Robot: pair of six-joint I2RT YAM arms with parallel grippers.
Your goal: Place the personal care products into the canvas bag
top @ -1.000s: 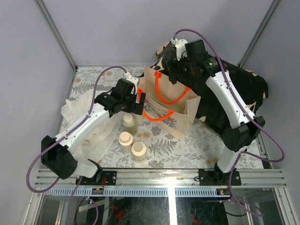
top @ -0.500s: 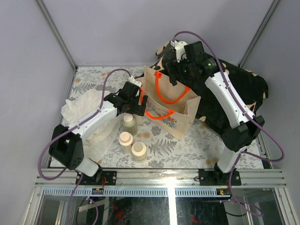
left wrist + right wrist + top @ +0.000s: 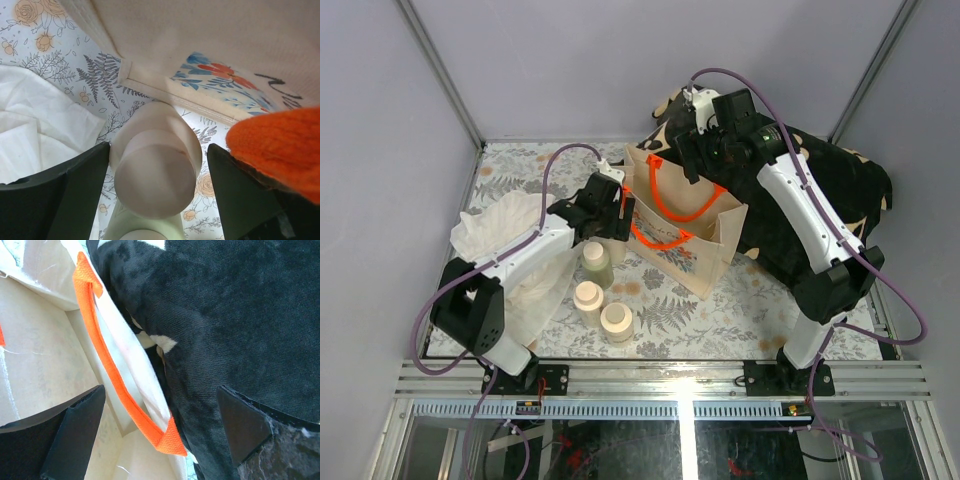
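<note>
While the canvas bag [image 3: 695, 250] stands upright and open-mouthed at the middle of the flower-printed worktop [image 3: 720, 310], four small bottles stand off its near-left corner. The far bottle [image 3: 597, 262] is just beside the bag's wall. A green bottle stands next to it, and two cream ones [image 3: 616, 321] stand nearer the arms, close together. The left claw [image 3: 612, 218] hangs over the far bottle, spread. In its wrist view a finger flanks the cream cap on each side with a thin gap showing, so nothing is pinched. To the left lies a crumpled white plastic bag [image 3: 490, 230]. The right claw [image 3: 160, 390] is spread wide at the bag's far rim. One finger sits over the bag's inside and the other over the black cloth [image 3: 830, 190], with the rim and an orange handle [image 3: 100, 340] between them, untouched.
</note>
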